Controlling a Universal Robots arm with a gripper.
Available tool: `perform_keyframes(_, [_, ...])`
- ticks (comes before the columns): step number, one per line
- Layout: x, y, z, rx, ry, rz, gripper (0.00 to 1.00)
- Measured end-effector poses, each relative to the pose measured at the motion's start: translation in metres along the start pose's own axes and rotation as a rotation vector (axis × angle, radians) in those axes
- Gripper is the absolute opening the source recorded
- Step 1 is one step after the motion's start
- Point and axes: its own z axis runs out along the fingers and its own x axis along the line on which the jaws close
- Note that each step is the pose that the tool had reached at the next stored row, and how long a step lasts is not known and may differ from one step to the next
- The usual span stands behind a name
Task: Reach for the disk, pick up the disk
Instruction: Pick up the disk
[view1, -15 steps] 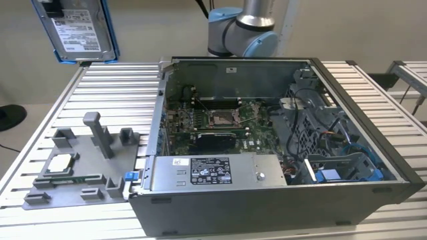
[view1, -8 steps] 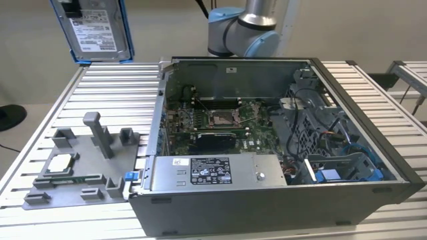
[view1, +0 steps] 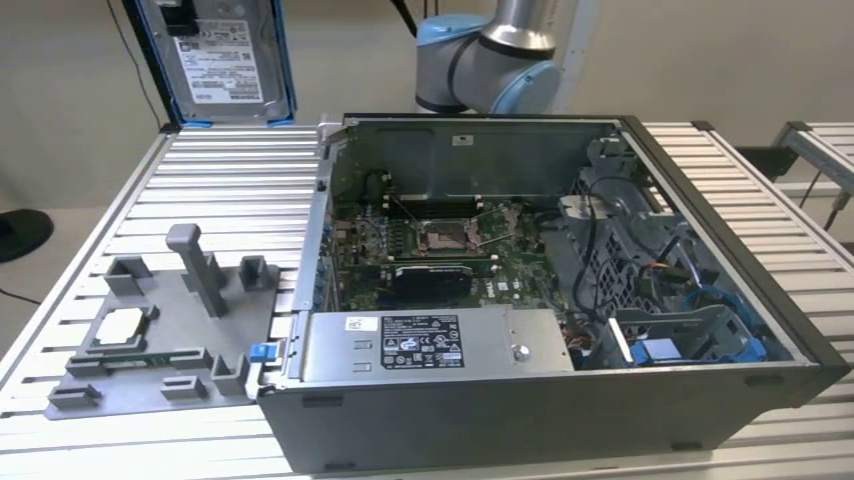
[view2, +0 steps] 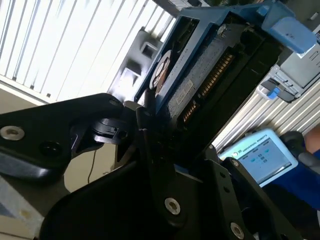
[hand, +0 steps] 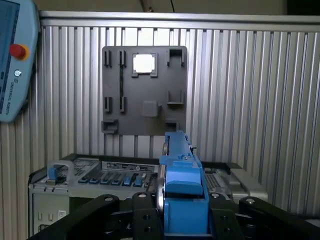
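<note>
The hand (hand: 182, 205) is squeezing tight on the disk (view1: 224, 62), holding it by its blue edge. The disk is hanging high in the air to the left of the case (view1: 534, 420), so the picking up is looking done.

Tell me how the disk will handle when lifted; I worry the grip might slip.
Probably stiff: the disk is a flat metal slab, unlikely to flex. Likely heavy for its size, loading the gripper shut on it. Its blue frame looks like smooth plastic, so it might slip; the exposed connector pins suggest handling it gently.
</note>
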Motion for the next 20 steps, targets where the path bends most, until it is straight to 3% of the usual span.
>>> perform_keyframes(8, [0.0005,-0.0185,0.0003,0.0001,-0.0001,0.0,0.0])
perform_keyframes(20, [0.0029,-0.0576,0.0007,0.0,0.0,-0.001,0.0])
